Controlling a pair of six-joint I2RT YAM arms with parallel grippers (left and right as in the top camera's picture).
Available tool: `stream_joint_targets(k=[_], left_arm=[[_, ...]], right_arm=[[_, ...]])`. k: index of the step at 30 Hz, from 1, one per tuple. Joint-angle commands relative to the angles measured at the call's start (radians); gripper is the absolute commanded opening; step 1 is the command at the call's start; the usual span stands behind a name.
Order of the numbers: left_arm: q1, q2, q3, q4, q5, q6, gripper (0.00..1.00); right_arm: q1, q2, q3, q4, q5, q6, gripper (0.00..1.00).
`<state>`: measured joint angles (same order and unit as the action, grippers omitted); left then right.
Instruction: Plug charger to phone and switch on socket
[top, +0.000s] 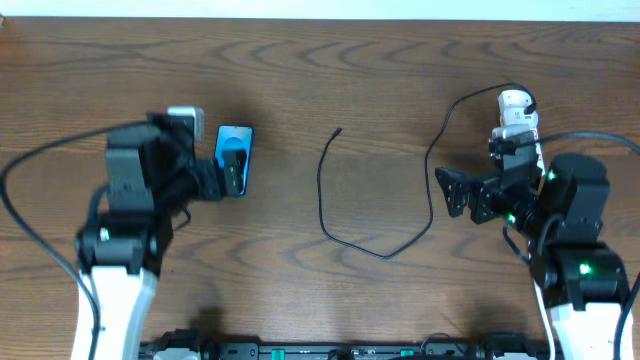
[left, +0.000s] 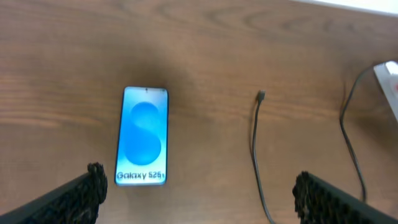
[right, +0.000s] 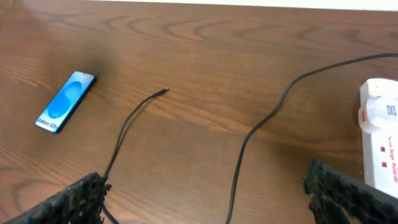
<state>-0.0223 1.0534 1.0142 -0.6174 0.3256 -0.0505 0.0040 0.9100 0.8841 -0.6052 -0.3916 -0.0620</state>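
— Brown wooden table (top: 320, 60): we're seeing the blue-screened phone (left: 143, 135) lying near the thin black charger cable (top: 320, 200), white socket strip (right: 382, 146) rightward.
— Our left gripper (left: 199, 180) and right gripper (right: 205, 180) are hanging wide, empty.

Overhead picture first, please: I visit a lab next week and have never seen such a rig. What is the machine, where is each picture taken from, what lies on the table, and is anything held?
These are two robot arms at a wooden table. The overhead picture looks straight down on both. The other two come from small cameras on the wrists, so the dark ridged shapes in their bottom corners are each arm's own fingers. The left pincer faces the phone, whose blue screen is lit. The right pincer is near the socket, a white power strip with red markings. Between them lies the charger, a thin black cable. Its plug tip lies free on the wood, apart from the phone. Both pincers are open and hold nothing.
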Motion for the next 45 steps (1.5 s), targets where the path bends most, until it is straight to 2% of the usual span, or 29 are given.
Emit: stream_joint_targets(k=[1,6,9,17,26,30,35,41,45], left_arm=[[0.049,0.147,0.154,-0.095,0.097,-0.004,0.98],[0.103,0.306,0.298,-0.213,0.166,-0.004,0.98],[0.116,0.357,0.325,-0.219,0.164,-0.003,0.98],[0.117,0.394,0.325,-0.219,0.152,0.023,0.98],[0.116,0.42,0.325,-0.233,0.045,0.023,0.98],[0.116,0.489,0.325,-0.222,-0.021,0.018,0.98],[0.109,0.592,0.325,-0.196,-0.031,0.018,0.98],[0.051,0.7,0.326,-0.156,-0.155,0.006,0.98],[0.021,0.756,0.326,-0.129,-0.181,0.006,0.98]], right_arm=[[0.003,0.07,0.097,-0.061,-0.019,0.005,0.99],[0.003,0.157,0.202,-0.175,-0.02,0.004,0.99],[0.003,0.207,0.261,-0.216,-0.02,0.0,0.99],[0.003,0.263,0.299,-0.186,0.01,-0.007,0.99],[0.003,0.267,0.299,-0.192,0.044,-0.006,0.99],[0.003,0.271,0.298,-0.198,0.045,-0.006,0.99],[0.003,0.28,0.298,-0.214,0.045,-0.006,0.99],[0.003,0.295,0.298,-0.238,0.045,-0.006,0.99],[0.003,0.302,0.298,-0.246,0.045,-0.006,0.99]])
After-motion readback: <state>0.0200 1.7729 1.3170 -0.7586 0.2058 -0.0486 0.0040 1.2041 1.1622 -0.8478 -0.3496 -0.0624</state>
